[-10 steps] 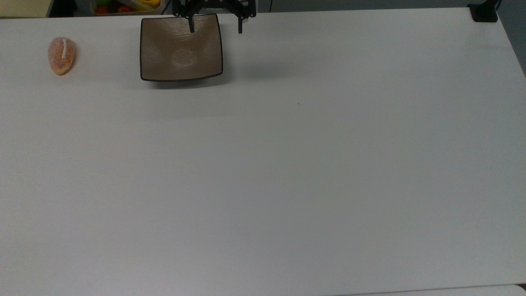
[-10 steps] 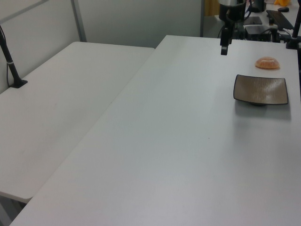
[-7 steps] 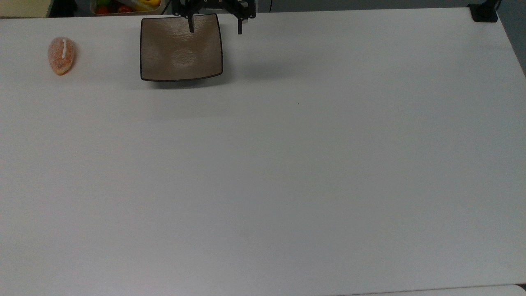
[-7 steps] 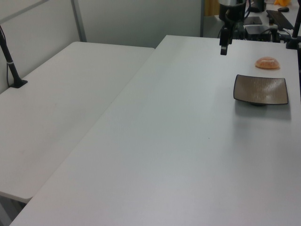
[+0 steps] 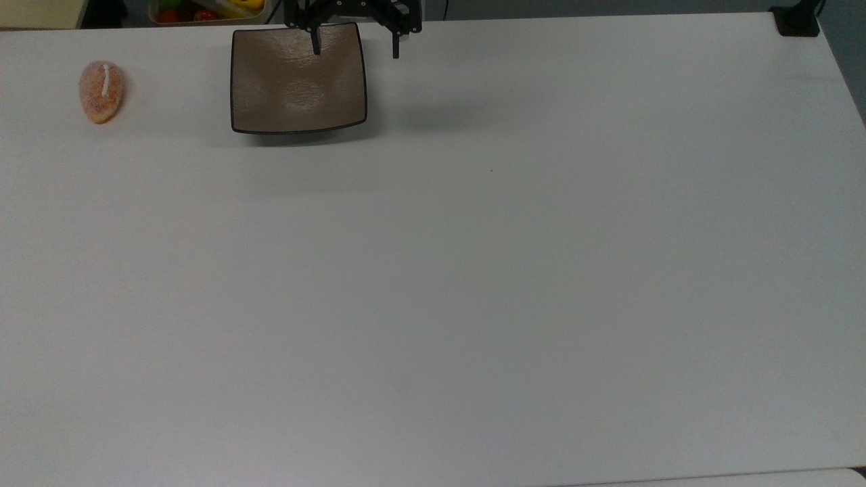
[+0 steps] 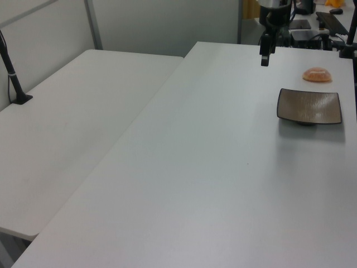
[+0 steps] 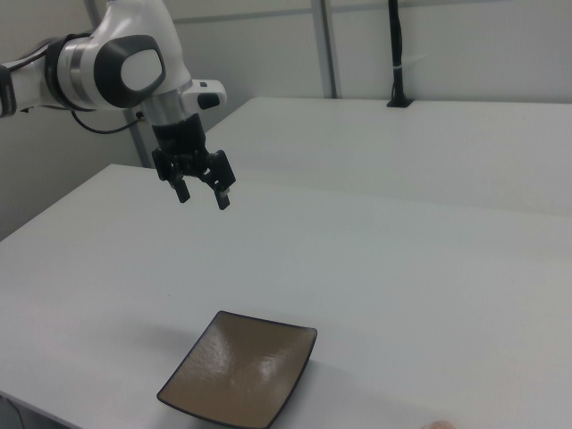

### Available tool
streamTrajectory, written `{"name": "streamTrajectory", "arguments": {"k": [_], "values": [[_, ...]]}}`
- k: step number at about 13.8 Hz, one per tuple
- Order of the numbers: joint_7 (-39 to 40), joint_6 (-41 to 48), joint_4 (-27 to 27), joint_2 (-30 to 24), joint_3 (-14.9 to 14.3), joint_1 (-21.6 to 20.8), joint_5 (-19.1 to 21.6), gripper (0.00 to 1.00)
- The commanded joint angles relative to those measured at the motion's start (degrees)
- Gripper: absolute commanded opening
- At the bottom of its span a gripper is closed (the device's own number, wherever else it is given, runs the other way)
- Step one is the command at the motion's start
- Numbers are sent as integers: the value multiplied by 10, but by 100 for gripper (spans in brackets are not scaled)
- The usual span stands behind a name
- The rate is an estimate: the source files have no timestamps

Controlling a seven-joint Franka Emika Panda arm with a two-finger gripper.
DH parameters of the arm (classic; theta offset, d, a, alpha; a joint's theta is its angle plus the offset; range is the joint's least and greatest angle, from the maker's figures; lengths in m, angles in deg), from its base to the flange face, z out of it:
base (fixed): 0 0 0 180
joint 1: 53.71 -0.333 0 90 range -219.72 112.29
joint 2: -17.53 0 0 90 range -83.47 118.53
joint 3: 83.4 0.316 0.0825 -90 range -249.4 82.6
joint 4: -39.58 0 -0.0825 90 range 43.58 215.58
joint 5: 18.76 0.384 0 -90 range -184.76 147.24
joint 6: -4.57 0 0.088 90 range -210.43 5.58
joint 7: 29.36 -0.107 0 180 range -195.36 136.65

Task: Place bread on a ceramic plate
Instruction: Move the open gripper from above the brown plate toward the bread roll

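The bread point(image 5: 101, 91), a small orange-brown speckled loaf with a white stripe, lies on the white table at the top view's far left. The ceramic plate point(image 5: 298, 81), square and glossy brown with a dark rim, sits to the top view's right of it and holds nothing. My gripper point(image 5: 355, 46) hangs open and empty above the plate's far right corner, well off the table. In the left view the gripper point(image 6: 265, 56) is high above the table. In the right view the gripper point(image 7: 203, 197) hovers high behind the plate point(image 7: 239, 371).
A bin of colourful toy fruit point(image 5: 203, 9) stands past the table's far edge. A black clamp point(image 5: 798, 20) grips the top view's upper right corner. A second white table point(image 6: 67, 117) adjoins on the left view's left, with a black post point(image 6: 11, 72).
The gripper has kept still and stayed open. Bread and plate have not moved.
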Motion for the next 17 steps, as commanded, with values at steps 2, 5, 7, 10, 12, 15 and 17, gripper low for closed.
{"name": "streamTrajectory", "arguments": {"k": [2, 5, 7, 10, 12, 15, 17], "values": [[-5, 10, -9, 4, -11, -12, 0, 100], [4, 6, -8, 3, -25, 1, -10, 100], [27, 1, -7, 2, -55, 0, -21, 100], [96, -13, 0, 10, -115, 3, -48, 100], [140, -48, 8, 11, -154, 5, -48, 100], [219, -64, 22, 14, -215, 18, -49, 100], [267, -84, 33, 17, -248, 28, -49, 100]]}}
